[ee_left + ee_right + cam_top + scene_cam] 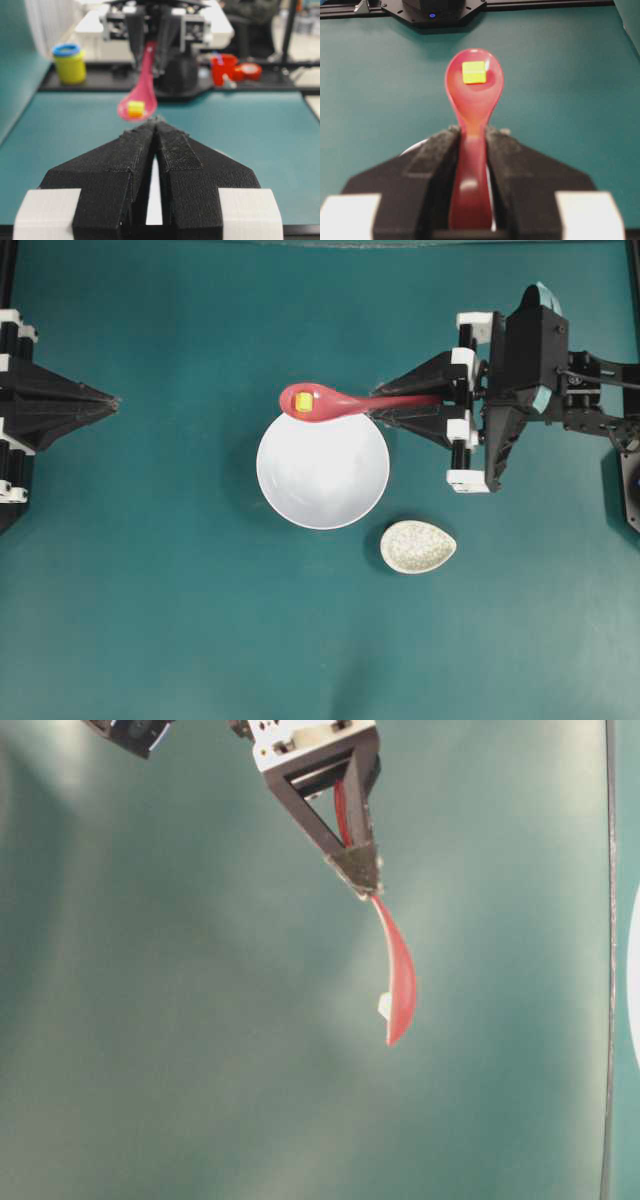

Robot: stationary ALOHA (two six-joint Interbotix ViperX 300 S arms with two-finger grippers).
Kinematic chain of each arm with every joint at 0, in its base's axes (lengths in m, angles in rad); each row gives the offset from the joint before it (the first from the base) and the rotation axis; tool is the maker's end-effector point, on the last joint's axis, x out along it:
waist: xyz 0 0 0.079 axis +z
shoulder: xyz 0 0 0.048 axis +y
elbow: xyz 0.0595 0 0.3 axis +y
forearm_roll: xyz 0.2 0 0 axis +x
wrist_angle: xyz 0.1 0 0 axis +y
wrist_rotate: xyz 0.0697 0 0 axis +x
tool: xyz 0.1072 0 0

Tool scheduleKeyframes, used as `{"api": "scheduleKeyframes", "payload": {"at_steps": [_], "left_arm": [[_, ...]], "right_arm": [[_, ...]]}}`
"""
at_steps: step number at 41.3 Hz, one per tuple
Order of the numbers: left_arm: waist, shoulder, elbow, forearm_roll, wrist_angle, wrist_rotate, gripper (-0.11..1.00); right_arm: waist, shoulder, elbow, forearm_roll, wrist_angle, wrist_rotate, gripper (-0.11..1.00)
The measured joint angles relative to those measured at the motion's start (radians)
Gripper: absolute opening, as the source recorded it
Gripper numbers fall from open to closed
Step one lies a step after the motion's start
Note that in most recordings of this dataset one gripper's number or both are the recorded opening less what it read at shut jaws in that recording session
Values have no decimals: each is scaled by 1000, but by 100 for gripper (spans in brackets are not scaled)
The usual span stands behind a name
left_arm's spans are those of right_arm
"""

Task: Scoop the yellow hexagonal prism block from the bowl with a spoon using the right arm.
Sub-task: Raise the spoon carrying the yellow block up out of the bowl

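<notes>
Black right fingers [440, 165] clamp spoon [472, 100] handle

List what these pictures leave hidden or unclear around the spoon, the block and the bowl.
- Bowl: right wrist view shows only a pale sliver behind the right gripper; table-level view cuts it at the right edge.
- Yellow block in the spoon: hexagonal shape hard to make out.
- Spoon handle end: buried between the right gripper's fingers.
- Left gripper: blocks the bowl in its wrist view.

Teal table [150, 620], white bowl [322, 472], speckled rest [417, 546]
</notes>
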Motion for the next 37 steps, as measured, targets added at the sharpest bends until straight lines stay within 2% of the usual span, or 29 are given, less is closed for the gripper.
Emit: {"api": "scheduleKeyframes", "payload": {"at_steps": [37], "left_arm": [[0, -2, 0, -2, 74, 0, 0]], "right_arm": [[0, -3, 0, 0, -11, -3, 23]]}}
